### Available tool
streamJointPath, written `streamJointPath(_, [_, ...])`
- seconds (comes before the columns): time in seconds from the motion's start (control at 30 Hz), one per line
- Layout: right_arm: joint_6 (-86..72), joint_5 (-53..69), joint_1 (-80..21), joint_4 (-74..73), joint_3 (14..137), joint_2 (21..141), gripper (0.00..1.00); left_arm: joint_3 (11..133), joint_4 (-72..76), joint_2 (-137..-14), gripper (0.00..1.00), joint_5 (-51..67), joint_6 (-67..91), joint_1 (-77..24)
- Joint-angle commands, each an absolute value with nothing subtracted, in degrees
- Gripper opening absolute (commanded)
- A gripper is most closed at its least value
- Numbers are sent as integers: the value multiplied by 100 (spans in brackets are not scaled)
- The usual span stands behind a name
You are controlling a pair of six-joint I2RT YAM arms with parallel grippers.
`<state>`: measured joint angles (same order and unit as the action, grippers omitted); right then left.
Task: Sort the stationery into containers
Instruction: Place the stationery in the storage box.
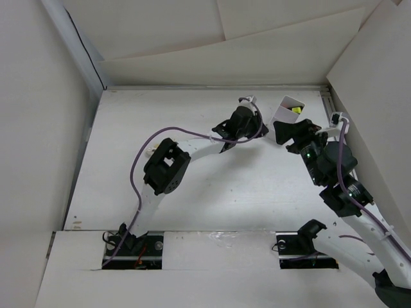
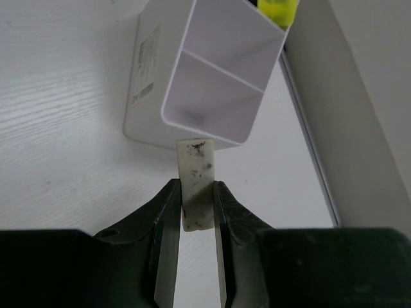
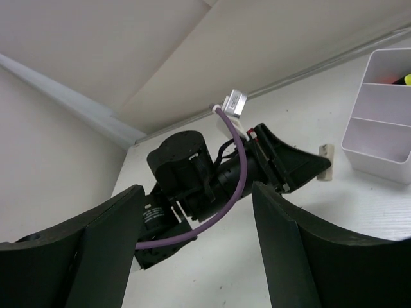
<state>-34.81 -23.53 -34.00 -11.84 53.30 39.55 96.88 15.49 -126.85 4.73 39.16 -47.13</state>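
1. White table (image 1: pixel 192 192) boxed in by pale cardboard walls (image 1: pixel 38 128). Two black-and-white arms reach from its near edge toward the far right corner.
2. Left jaws are pressed onto a small whitish block (image 2: pixel 194 160) smudged with dark specks, possibly an eraser. Its long axis runs straight out along the jaws, and roughly half of it pokes past their tips.
3. Directly ahead of the block's free end sits the pale divided tray (image 2: pixel 144 70), close to the table's far right corner. In the left wrist view the block's tip overlaps the rim of the nearest compartment. Whether they touch cannot be told.
4. The two nearer compartments look bare, and the farthest holds a yellow-green marker (image 2: pixel 277 9).
5. Right jaws are spread wide and hold nothing. They hang just on the near side of the tray.
6. Judgement: the left arm carries the piece, so the coming move likely calls for a short advance over the nearest compartment before letting go.
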Motion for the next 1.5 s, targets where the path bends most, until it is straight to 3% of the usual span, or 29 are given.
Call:
streamJointPath(0.0, [-3524,-2285,-3313,-1195,5528,3937,73,10423,2205,-12875,3,958,4200,-4711])
streamJointPath(0.23, [-3419,-2171,-3261,-1195,5423,3937,73,11459,2197,-13614,6,1020,4315,-4711])
streamJointPath(0.7, [-3366,-1925,-3146,-1143,5317,3832,73,12093,2329,-14203,12,1072,4438,-4711])
streamJointPath(1.2, [-3366,-1696,-3094,-984,5212,3894,73,12094,2329,-14204,40,958,4272,-4711])
streamJointPath(1.4, [-3366,-1644,-3094,-984,5212,3894,73,11262,2715,-13625,39,958,4271,-4711])
streamJointPath(1.47, [-3366,-1644,-3094,-984,5212,3894,65,10552,2987,-13091,39,871,4210,-4711])
